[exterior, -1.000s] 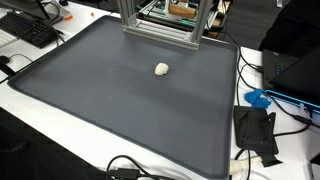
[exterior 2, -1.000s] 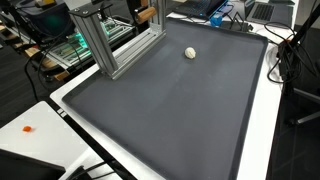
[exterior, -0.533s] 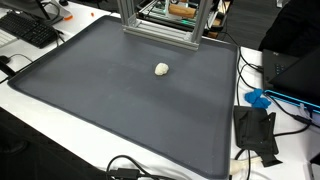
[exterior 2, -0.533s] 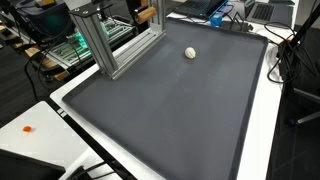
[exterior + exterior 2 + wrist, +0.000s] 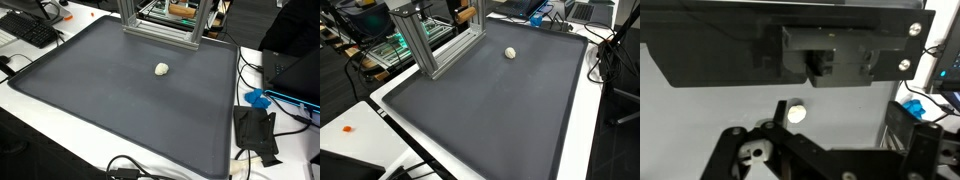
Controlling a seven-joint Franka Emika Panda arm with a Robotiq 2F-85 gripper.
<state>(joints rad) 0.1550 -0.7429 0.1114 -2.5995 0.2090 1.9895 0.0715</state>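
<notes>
A: Where is the white ball (image 5: 162, 69)?

B: Alone on the dark mat (image 5: 100, 100), in the upper middle of the frame in both exterior views, a little short of the metal frame (image 5: 160, 22). Nothing touches it.

A: And the hand?

B: It shows only in the wrist view, along the bottom edge. The hand (image 5: 830, 150) is spread wide, with nothing between its fingers. The ball (image 5: 795, 113) sits just above it, left of centre and apart from both fingers.

A: Why would the ball lie there?

B: My guess is that the open middle of the mat leaves room to come at it from any side. The soft-looking mat probably also keeps it from rolling off the white surface (image 5: 30, 125).

A: What is the dark block across the top of the wrist view?

B: I can't tell. It is a black part with screws.
</notes>
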